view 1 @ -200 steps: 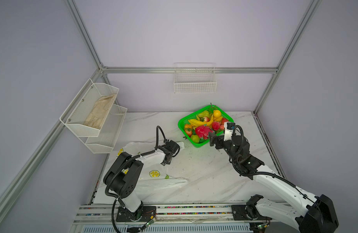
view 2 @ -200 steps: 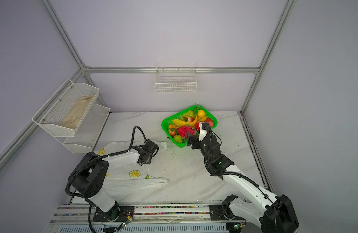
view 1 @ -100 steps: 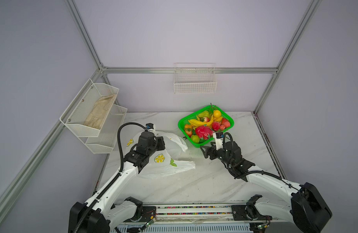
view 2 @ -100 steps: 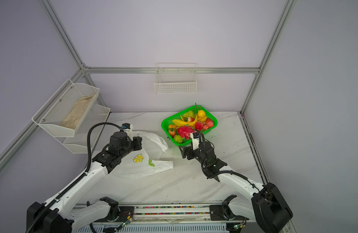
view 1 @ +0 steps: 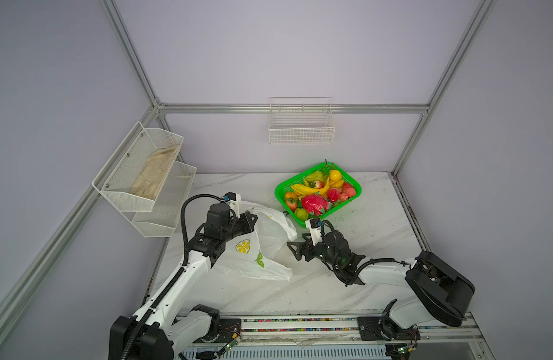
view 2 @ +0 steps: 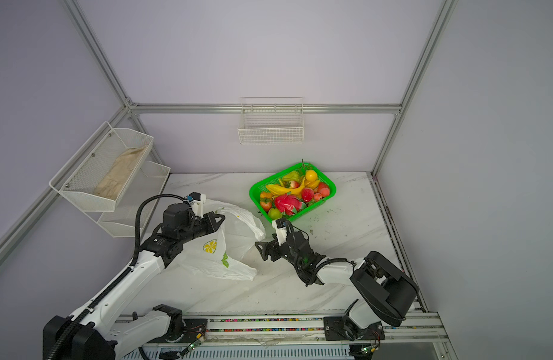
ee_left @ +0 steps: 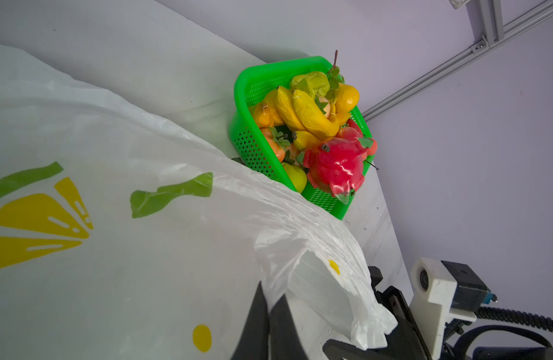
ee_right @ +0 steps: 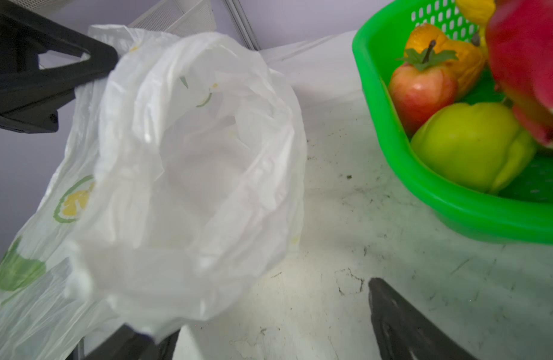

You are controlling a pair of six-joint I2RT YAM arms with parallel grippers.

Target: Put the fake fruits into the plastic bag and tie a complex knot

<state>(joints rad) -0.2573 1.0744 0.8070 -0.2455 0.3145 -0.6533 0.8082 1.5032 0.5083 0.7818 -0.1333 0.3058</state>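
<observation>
Top view: the left tool (view 1: 252, 219), pinching the rim, holds up the plastic bag (view 1: 262, 246), which lay flat on the table (view 1: 378, 224) a second ago. The spread right tool (view 1: 292, 249) has swung from the green basket (view 1: 278, 191) to the bag's 3 o'clock. The fake fruits (view 1: 315, 193) sit basketed at 1 o'clock. Left wrist view: thin film clamped. Right wrist view: the mouth gapes. Light, limp and slippery, the bag likely needs a second hold on the opposite rim.

Open marble tabletop (view 1: 315, 293) along the front, plastic bag (view 1: 269, 246) (billowed up) crowding centre-left, green basket (view 1: 278, 193) behind.
</observation>
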